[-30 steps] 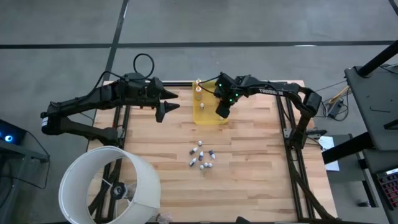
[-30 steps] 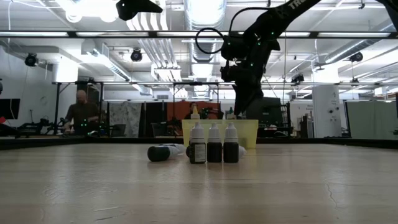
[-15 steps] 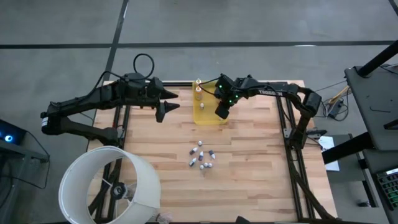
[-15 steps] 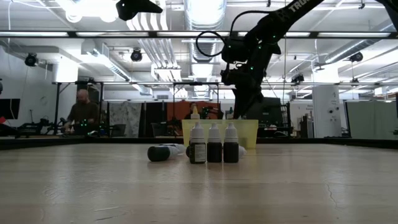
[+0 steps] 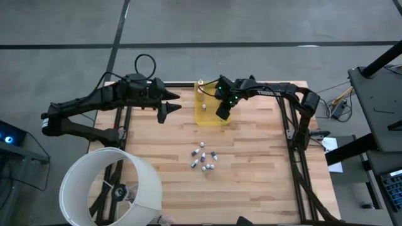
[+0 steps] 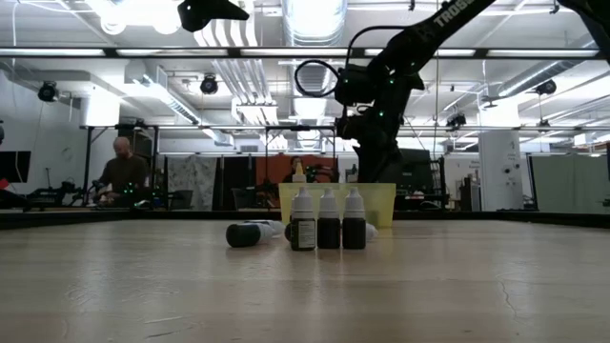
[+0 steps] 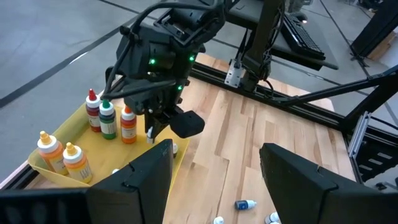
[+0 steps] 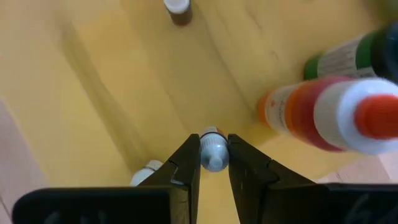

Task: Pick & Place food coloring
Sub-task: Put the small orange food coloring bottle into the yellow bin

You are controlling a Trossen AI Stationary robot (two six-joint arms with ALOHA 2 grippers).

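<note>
— Yellow plastic tray [image 5: 210,120] sits upper centre of the bench [image 5: 251,157] in the high view. The right gripper [image 8: 214,163] is over it, clenched on a small bottle [image 8: 213,151] with a pale cap, pinched across its top between the two fingers.

— And the other bottles?

— A loose cluster [image 5: 204,158] lies on the bare wood at the middle of the frame, well apart from the tray; from the low view, three stand upright and one dark one lies on its side. Several more stand in the tray already, with orange, red and green caps.

— How will they handle?

— Light and stiff, I'd judge, but smooth and round, so apt to slip or roll. Gripping across the cap or neck, as here, looks sound; the fallen one needs a pinch across its body.

— Left arm?

— Waiting at the upper left, its gripper [image 5: 168,108] released and holding nothing.
</note>
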